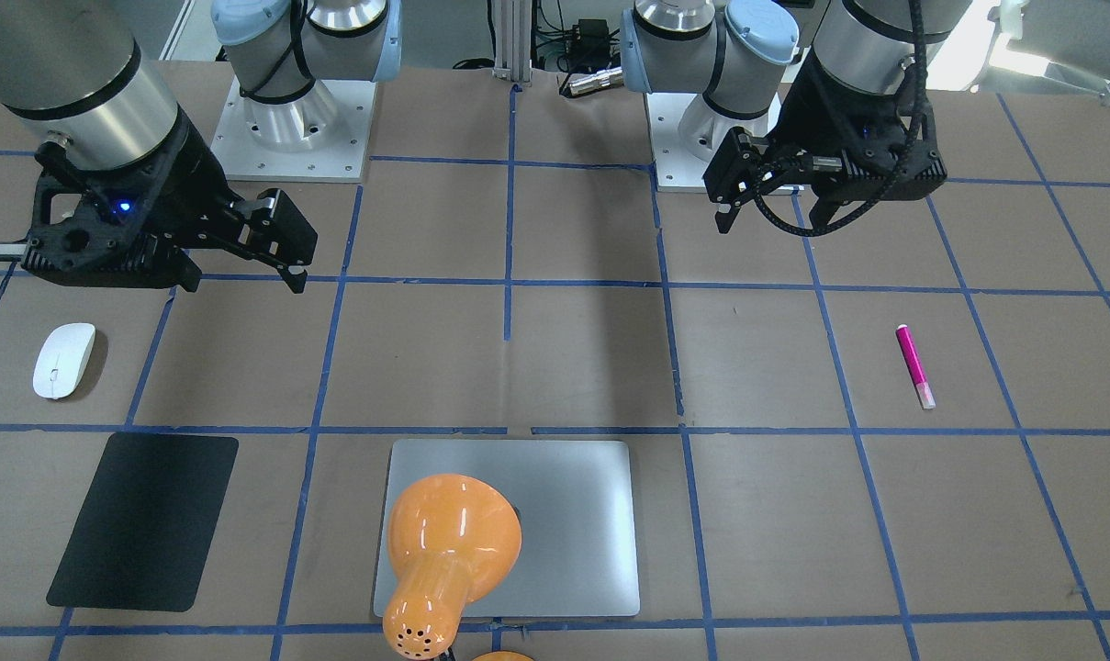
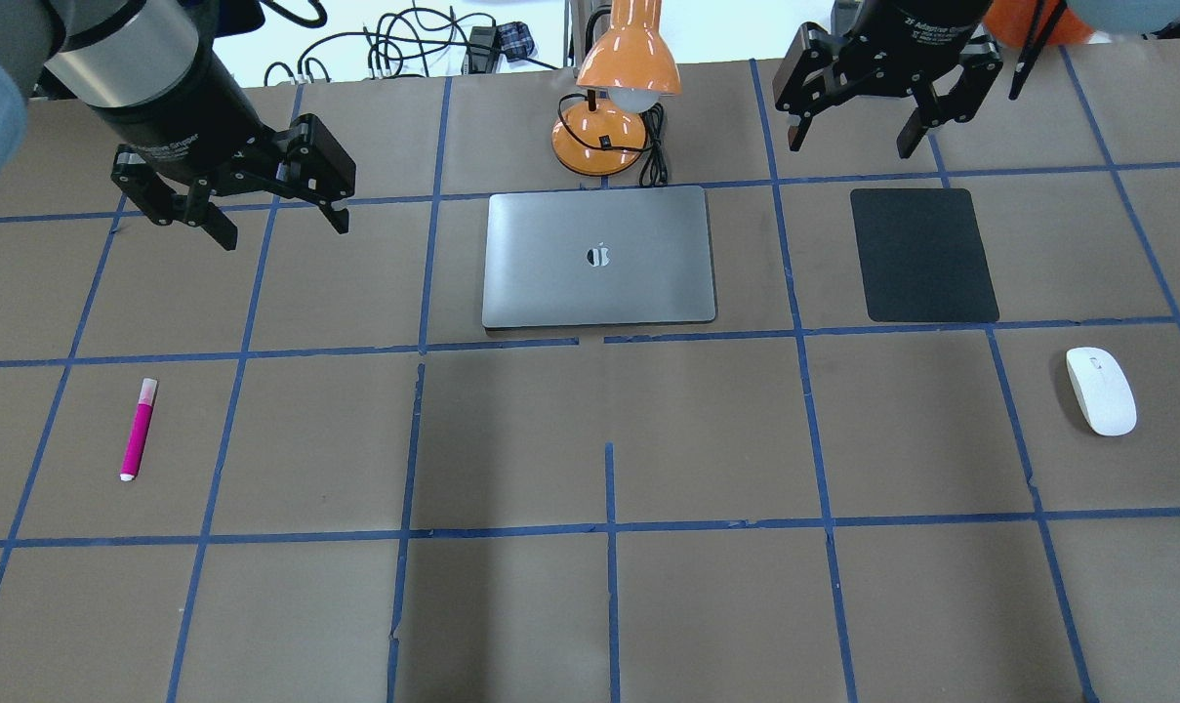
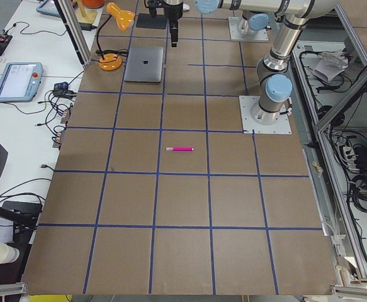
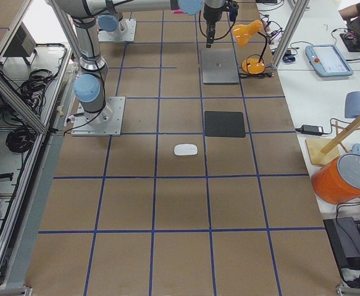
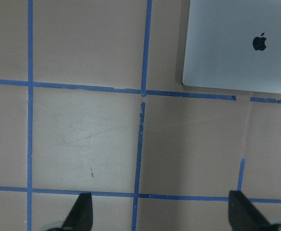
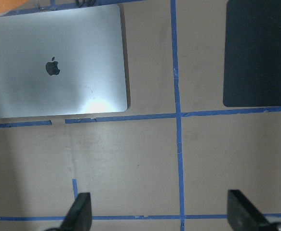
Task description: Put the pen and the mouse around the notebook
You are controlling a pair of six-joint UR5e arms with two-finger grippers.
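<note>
Overhead exterior: glossy oval mouse (image 2: 1100,391), slim pen (image 2: 139,430), flat notebook (image 2: 599,256); left end effector (image 2: 285,232), right end effector (image 2: 851,146) spread.

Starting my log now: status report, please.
Open, empty: left gripper, right gripper. Loose on table: pen, mouse, apart from notebook. Beside notebook, mouse's side: black mat.

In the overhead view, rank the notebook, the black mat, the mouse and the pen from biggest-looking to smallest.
1. notebook: the largest.
2. black mat: clearly smaller than the notebook.
3. mouse: far smaller, but it covers more area than the pen.
4. pen: the slimmest. It looks about as long as the mouse, so it ranks last by area only.
</note>
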